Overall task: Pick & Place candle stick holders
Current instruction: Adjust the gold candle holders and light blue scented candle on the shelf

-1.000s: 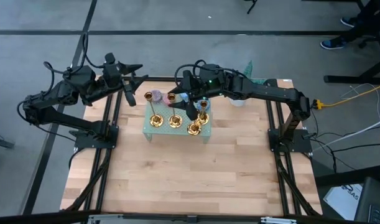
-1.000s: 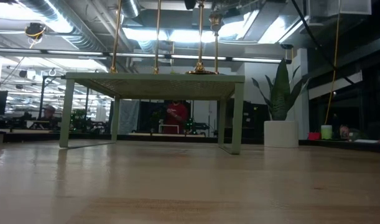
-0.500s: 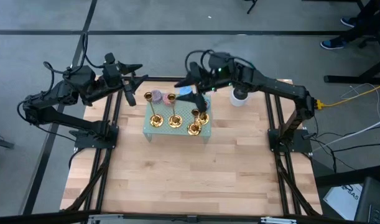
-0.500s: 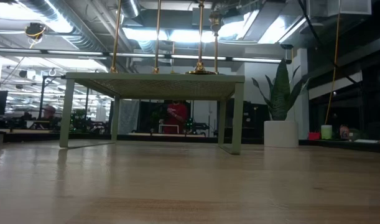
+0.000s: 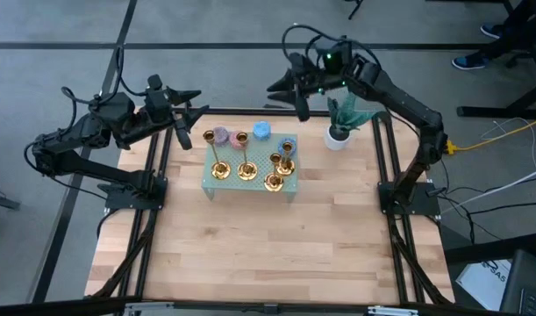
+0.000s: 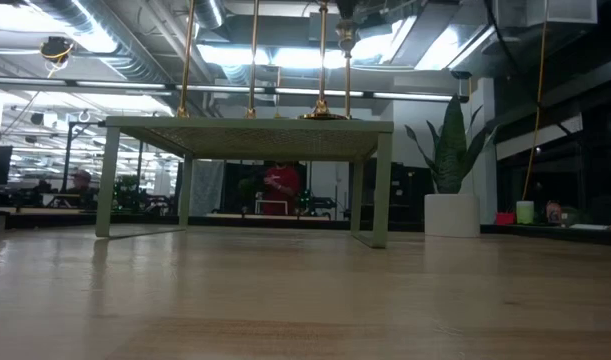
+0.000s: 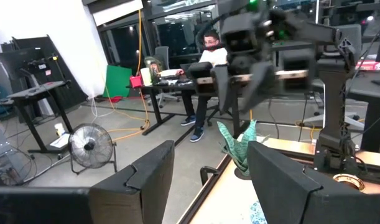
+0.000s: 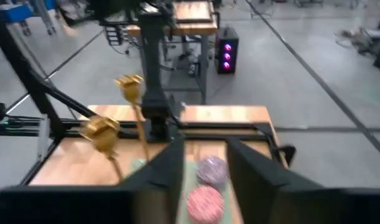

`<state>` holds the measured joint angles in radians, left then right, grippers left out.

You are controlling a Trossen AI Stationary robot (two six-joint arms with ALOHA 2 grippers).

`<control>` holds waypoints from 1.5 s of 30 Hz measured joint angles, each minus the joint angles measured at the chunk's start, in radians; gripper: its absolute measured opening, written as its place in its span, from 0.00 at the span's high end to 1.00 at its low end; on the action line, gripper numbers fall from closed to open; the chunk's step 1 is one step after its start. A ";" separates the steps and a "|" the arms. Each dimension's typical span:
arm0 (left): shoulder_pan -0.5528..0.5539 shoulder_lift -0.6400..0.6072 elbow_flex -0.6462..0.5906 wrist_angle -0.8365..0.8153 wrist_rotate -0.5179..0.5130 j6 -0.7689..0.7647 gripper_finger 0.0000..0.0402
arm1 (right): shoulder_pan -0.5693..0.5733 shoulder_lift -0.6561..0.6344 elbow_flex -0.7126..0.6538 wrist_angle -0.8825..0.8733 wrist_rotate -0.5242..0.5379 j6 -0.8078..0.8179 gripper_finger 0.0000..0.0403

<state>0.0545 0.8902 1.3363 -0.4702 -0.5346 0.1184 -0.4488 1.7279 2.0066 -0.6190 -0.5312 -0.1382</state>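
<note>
Four gold candle stick holders stand by their round bases [image 5: 218,170] [image 5: 246,170] [image 5: 274,182] on a small green stand [image 5: 289,191] at the table's far middle. Round candles sit on the stand behind them: purple-grey [image 5: 209,136], pink [image 5: 241,138] and blue [image 5: 261,130]. In the low view their thin stems [image 6: 253,60] rise from the stand's top [image 6: 245,125]. My right gripper [image 5: 291,93] hangs open and empty, high over the table's far edge, beyond the stand. Its wrist view shows two gold cups [image 8: 129,84] and two speckled candles [image 8: 209,169]. My left gripper [image 5: 185,119] waits open at the far left.
A potted plant in a white pot [image 5: 338,137] stands at the far right of the table, close under my right arm; it also shows in the low view [image 6: 450,205]. The near half of the wooden table [image 5: 268,254] is bare. A person sits in the room behind [image 7: 208,53].
My right gripper has drawn back from above the green stand, going up and toward the table's far right edge. The blue candle that it stood over stays on the stand. The holders have kept still.
</note>
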 joint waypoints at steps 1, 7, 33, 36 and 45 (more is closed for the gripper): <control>0.000 0.000 0.000 0.000 0.000 0.000 0.50 | -0.021 0.000 -0.012 0.000 -0.009 -0.001 0.73; 0.000 0.000 0.000 0.000 0.000 0.000 0.50 | -0.126 0.001 -0.144 0.026 -0.012 -0.050 0.97; 0.000 0.000 0.000 0.000 -0.026 -0.004 0.50 | -0.139 0.080 -0.665 0.577 0.059 0.004 1.00; 0.000 0.000 0.000 0.000 -0.026 -0.014 0.50 | -0.136 0.096 -0.665 0.582 0.088 0.034 1.00; 0.000 0.000 0.000 0.000 -0.058 -0.023 0.50 | -0.158 0.154 -0.664 0.608 0.082 0.126 1.00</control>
<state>0.0547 0.8902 1.3361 -0.4698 -0.5922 0.0951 -0.6068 1.8824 1.3426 -0.0105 -0.4494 -0.0119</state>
